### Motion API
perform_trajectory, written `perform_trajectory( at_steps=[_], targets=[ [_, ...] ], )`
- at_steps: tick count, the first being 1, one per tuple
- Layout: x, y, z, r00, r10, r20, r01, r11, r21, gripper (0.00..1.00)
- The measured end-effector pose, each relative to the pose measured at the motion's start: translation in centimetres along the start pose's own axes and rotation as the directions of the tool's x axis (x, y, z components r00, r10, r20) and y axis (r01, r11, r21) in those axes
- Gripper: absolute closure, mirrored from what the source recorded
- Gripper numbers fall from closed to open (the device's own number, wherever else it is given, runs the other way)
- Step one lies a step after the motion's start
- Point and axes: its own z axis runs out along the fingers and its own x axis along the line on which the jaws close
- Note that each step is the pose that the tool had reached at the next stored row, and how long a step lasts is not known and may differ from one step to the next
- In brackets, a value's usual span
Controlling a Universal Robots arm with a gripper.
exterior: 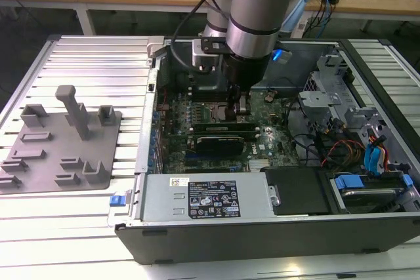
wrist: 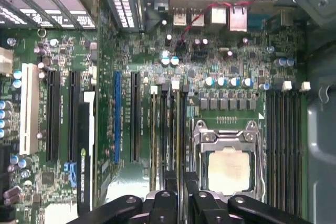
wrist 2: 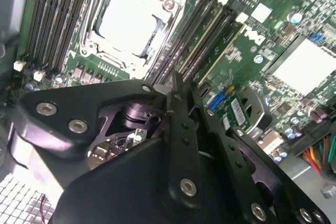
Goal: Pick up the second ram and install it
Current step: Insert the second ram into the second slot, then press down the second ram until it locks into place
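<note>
Slatted metal worktop [exterior: 85,57] carries an open computer case [exterior: 262,227], grey tray [exterior: 59,142] at the exterior view's left. Hand [wrist 2: 181,90] is down over the memory slots beside the processor socket [wrist: 227,166], fingers [wrist 2: 181,129] nearly together. The second ram [wrist 2: 220,51] stands on edge in a slot at the fingertips; actual grip cannot be told.

tray [exterior: 39,155]: exterior view's left of case [exterior: 262,227] | gripper [exterior: 237,106]: inside case, over motherboard [exterior: 275,136]

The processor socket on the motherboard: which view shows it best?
The second wrist view: the processor socket lies nearly whole and unobstructed. In the first wrist view the gripper borders the socket. In the exterior view the arm covers it.
</note>
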Motion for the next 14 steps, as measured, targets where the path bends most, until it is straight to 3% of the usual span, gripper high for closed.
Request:
perform_trajectory(
  at_steps=[2,3,4,14],
  targets=[
    [0.00,-0.03,0.00,1.0000,0.000,0.0000,0.000,1.0000,0.0001,0.83],
    [0.00,-0.06,0.00,1.0000,0.000,0.0000,0.000,1.0000,0.0001,0.91],
    [0.00,-0.07,0.00,1.0000,0.000,0.0001,0.000,1.0000,0.0001,0.92],
    [0.00,-0.26,-0.01,1.0000,0.000,0.0000,0.000,1.0000,0.0000,0.92]
  ],
)
